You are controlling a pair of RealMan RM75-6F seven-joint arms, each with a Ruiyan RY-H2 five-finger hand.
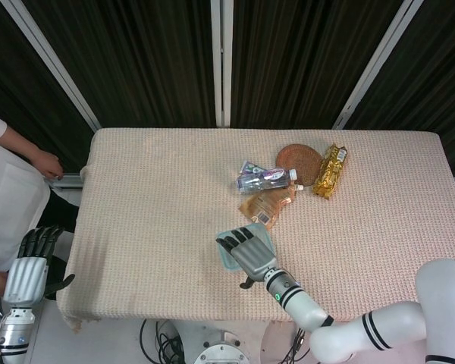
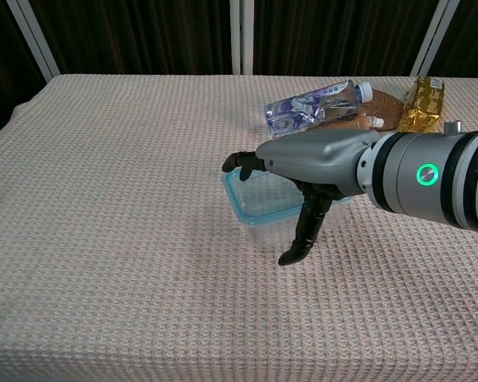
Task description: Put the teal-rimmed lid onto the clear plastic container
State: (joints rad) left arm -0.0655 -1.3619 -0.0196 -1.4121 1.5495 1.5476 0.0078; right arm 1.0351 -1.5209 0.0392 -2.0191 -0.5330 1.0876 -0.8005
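The clear plastic container point(image 2: 263, 232) stands on the table's near middle, with the teal-rimmed lid point(image 2: 240, 200) lying on top of it. In the head view only the lid's left edge point(image 1: 224, 259) and far corner show. My right hand point(image 2: 311, 159) lies palm down over the lid with its fingers spread, covering most of it. Its thumb hangs down in front of the container's near wall. I cannot tell whether the palm touches the lid. My left hand point(image 1: 30, 265) hangs beside the table's near left corner, holding nothing, fingers straight.
Behind the container lie an orange pouch point(image 1: 267, 205), a crumpled water bottle point(image 2: 315, 105), a round brown disc point(image 1: 299, 163) and a gold packet point(image 2: 422, 107). A person in white point(image 1: 7, 189) stands at the table's left edge.
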